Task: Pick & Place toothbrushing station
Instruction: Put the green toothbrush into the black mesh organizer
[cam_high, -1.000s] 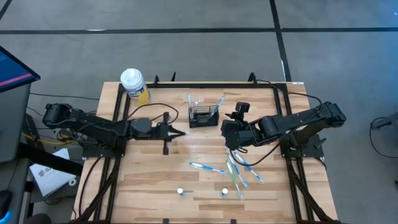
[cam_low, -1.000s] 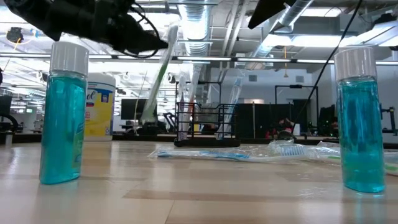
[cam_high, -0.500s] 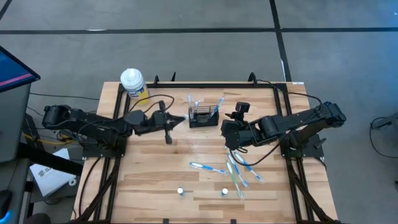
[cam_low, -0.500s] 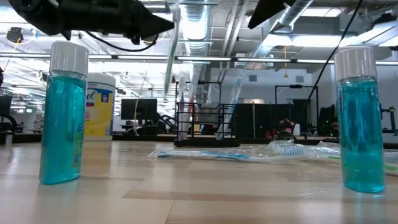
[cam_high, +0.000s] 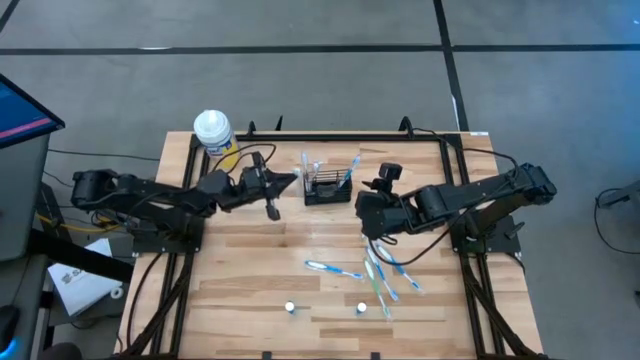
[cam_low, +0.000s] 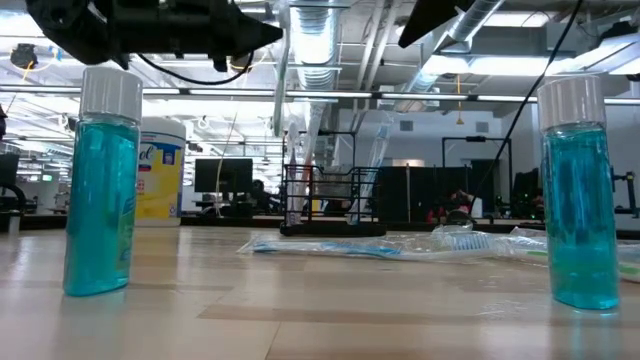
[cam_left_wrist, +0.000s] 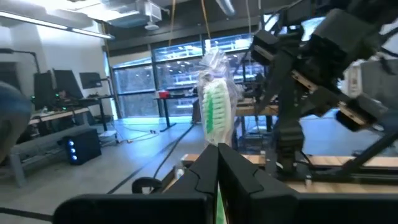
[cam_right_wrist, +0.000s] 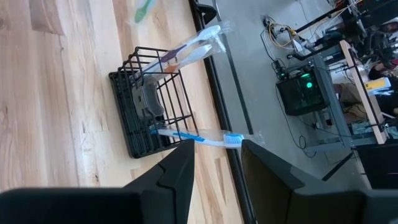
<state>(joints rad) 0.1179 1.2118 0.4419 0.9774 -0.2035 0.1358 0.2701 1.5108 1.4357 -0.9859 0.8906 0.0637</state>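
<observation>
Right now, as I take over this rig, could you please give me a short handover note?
Left gripper: shut on a wrapped green toothbrush, raised just left of the black wire holder.
Right gripper: open, empty, waiting right of the holder.
Done: wrapped brushes already stand in the holder, one blue.
Left: seat the green brush; loose toothbrushes lie on the table near two small bottles.

Toothbrush handle hidden btwn fingers.
</observation>
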